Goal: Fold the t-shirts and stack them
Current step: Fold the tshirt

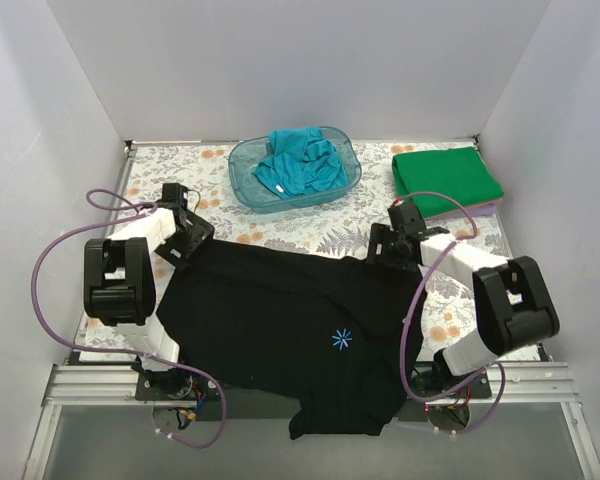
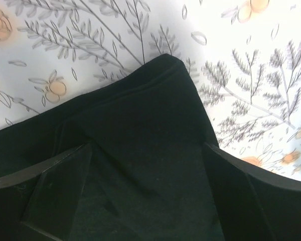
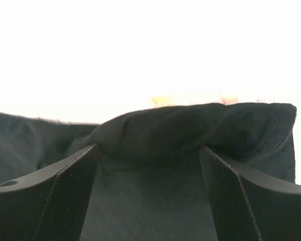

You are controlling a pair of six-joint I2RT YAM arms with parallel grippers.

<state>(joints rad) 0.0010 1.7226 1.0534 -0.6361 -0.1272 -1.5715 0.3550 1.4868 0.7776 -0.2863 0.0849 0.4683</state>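
My left hand (image 1: 188, 245) is open over one far corner of the black t-shirt (image 1: 280, 320), which lies spread on the surface (image 1: 280, 225). My right hand (image 1: 380, 250) is open at the other corner. The green t-shirt (image 1: 445, 178) lies far right. The teal t-shirt (image 1: 298, 165) is in the tub (image 1: 238, 172).

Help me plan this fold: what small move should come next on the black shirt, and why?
Probably close both: the left gripper and right gripper each straddle a far corner of the black shirt, jaws open, with cloth between the fingers.
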